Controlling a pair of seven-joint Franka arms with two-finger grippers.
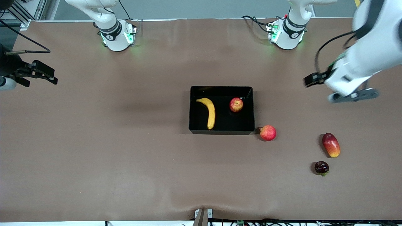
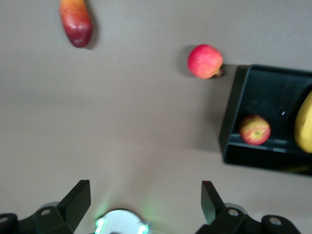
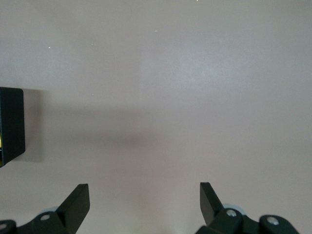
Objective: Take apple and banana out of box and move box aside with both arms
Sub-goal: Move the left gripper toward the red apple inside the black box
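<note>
The black box [image 1: 193,108] stands at the middle of the table. The yellow banana [image 1: 209,113] lies in it toward the right arm's end, and the red apple [image 1: 236,104] lies in it toward the left arm's end. My left gripper [image 1: 354,95] is open and empty, up over bare table at the left arm's end. Its wrist view shows the gripper [image 2: 146,195], the box [image 2: 229,122], the apple [image 2: 254,129] and part of the banana [image 2: 304,124]. My right gripper [image 1: 37,73] is open and empty over the right arm's end; its wrist view shows the gripper [image 3: 145,195] and a box corner [image 3: 10,124].
A pinkish-red round fruit [image 1: 268,132] lies on the table beside the box's near corner and shows in the left wrist view [image 2: 204,61]. A red-to-yellow mango [image 1: 331,144] and a small dark fruit [image 1: 321,167] lie nearer the front camera, toward the left arm's end.
</note>
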